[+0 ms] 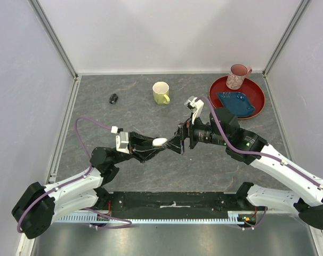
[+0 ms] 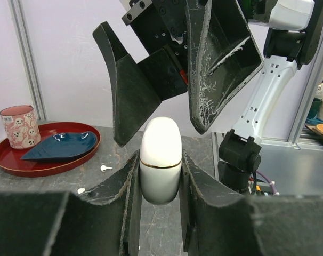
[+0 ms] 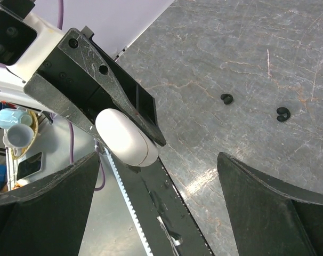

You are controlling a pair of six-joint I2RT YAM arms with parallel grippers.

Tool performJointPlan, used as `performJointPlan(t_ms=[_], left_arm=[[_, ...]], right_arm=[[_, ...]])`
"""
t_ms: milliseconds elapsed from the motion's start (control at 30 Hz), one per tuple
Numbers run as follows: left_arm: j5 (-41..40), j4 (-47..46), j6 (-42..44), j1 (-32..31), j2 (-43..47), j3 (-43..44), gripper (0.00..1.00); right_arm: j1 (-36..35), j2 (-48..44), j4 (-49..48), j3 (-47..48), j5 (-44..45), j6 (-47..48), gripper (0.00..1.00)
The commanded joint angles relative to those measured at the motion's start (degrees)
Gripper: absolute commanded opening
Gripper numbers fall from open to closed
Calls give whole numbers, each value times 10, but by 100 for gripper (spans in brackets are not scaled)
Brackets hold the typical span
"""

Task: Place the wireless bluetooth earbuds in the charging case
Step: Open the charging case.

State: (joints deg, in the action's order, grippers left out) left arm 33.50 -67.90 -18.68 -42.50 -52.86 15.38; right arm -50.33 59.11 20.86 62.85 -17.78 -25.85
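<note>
The left jaws are clamped on the white charging case (image 2: 160, 165), held above the desk (image 1: 129, 80) with its lid shut. Opposite, the right jaws stand wide apart, close to the case's free end and gripping nothing. Two white earbuds (image 2: 103, 168) and two black earbuds (image 3: 226, 98) lie loose on the desk. By my reading no bud is in yet: the lid needs opening, then buds must be picked up and seated.

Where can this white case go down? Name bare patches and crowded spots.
Bare: the far-left corner by the small black object; the near middle along the black rail. Crowded: far right, around the red tray and pink mug; centre, where the left gripper holding the white case meets the right gripper.
</note>
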Motion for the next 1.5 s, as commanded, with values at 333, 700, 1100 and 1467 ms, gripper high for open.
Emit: performJointPlan(t_ms=[333,700,1100,1467], left_arm=[[17,-33,-19,-1,7,28,2],[52,-16,-22,0,9,33,2],[62,-12,-26,-1,8,32,2],[29,5,-22,-1,19,18,2]], right_arm=[[-2,11,-5,6,42,10,98],[-2,8,-29,2,74,-23,98],[-1,1,-58,-9,95,-45,98],[0,-22,-86,-6,74,-50,98]])
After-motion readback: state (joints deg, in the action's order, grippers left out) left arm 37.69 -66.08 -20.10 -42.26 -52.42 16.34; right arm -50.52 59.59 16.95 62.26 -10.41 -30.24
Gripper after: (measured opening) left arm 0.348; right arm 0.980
